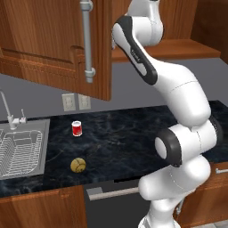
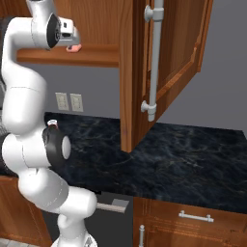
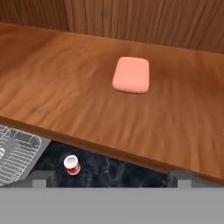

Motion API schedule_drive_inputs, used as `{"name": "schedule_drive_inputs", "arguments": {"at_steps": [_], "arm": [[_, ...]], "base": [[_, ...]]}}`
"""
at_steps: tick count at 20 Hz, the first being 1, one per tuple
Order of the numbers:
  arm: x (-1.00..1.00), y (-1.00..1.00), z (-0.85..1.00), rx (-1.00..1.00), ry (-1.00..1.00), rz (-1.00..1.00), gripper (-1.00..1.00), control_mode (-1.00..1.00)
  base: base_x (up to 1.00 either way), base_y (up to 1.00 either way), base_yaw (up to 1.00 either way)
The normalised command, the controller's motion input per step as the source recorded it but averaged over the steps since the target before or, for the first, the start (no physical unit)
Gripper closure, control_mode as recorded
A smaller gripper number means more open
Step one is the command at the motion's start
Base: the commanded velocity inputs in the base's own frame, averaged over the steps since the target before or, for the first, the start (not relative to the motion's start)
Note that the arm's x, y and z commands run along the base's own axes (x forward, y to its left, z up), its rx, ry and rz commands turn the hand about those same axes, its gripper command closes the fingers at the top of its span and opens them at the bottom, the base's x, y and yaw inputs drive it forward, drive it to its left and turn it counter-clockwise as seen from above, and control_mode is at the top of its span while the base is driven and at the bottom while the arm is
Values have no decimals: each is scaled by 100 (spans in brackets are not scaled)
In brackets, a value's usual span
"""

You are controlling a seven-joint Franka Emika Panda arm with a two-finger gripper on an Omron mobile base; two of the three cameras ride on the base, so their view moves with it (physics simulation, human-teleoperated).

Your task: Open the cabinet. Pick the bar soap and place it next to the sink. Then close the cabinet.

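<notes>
**Jaws wide over the soap on the cabinet shelf**

While the jaws (image 3: 109,178) stand released, gripping nothing, their two grey tips rise at the bottom of the hand view, one at each side, over the front edge of the shelf (image 3: 52,92). Past that edge and far below lie the dark marble table (image 3: 109,170), a red can (image 3: 71,164) standing on it, and a corner of the sink (image 3: 17,157) with its wire rack. Farther in on the shelf, the soap (image 3: 131,75) lies flat on the wood, a salmon-pink block with rounded corners, apart from the jaws and short of the cabinet's back wall.

From the left base view, the arm (image 1: 178,111) climbs from the lower right and reaches up into the cabinet (image 1: 44,44), whose left door hangs swung open with its grey bar handle (image 1: 87,40) facing the camera. On the table below, a yellow-brown ball (image 1: 78,165) sits nearest the front edge; the can stands behind it, and the sink is set in at the left, with a thin faucet (image 1: 6,109) at its back. Two wall outlets (image 1: 75,102) show on the grey wall under the door.

From the right base view, the soap shows as a pink sliver just beside the hand, at shelf level, and the right door (image 2: 169,58) also stands open.
</notes>
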Motion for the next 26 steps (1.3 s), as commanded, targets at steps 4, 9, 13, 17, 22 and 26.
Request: {"name": "schedule_drive_inputs", "arguments": {"at_steps": [4, 9, 13, 17, 22, 26], "arm": [[50, 0, -2, 0, 2, 0, -100, -100], [49, 0, -4, 0, 4, 0, -100, -100], [34, 0, 0, 0, 4, 0, -100, -100], [24, 0, 0, 0, 3, 0, -100, -100], [18, 2, -1, 0, 4, 0, -100, -100], [31, 5, -23, 0, 4, 0, -100, -100]], "base": [[0, 0, 0], [0, 0, 0], [0, 0, 0], [0, 0, 0], [0, 0, 0], [0, 0, 0]]}}
